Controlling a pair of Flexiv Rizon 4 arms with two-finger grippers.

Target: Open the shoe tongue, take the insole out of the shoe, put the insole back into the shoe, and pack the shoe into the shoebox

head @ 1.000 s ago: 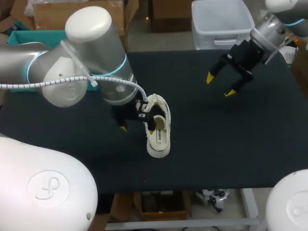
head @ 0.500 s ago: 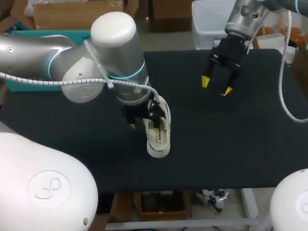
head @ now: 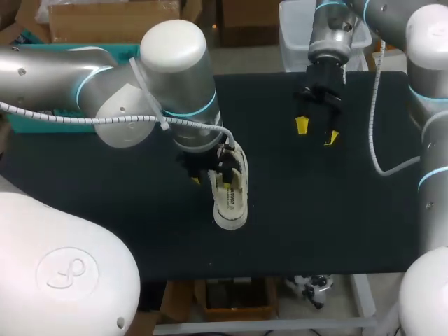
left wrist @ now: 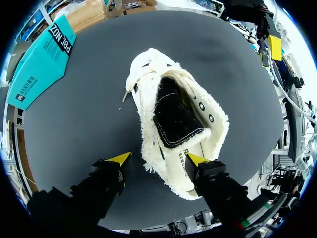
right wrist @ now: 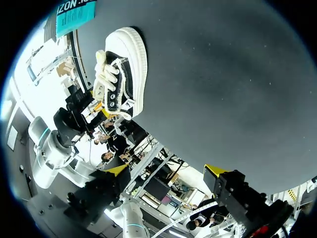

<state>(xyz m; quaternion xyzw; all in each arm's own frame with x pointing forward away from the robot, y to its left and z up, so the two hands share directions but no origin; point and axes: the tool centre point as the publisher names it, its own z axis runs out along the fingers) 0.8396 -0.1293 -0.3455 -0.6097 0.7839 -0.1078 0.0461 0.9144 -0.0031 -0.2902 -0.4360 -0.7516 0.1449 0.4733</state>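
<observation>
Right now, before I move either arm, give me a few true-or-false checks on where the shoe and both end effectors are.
1. The black shoe with a white sole and fleecy white lining sits on the black table. True.
2. The right end effector is shut on the shoe. False: it is open and hangs over bare table, well apart from the shoe.
3. The left end effector is open, with one finger over the shoe's opening and the other outside the shoe. True.
4. The shoe is already packed in a box. False: it is out on the table.
</observation>
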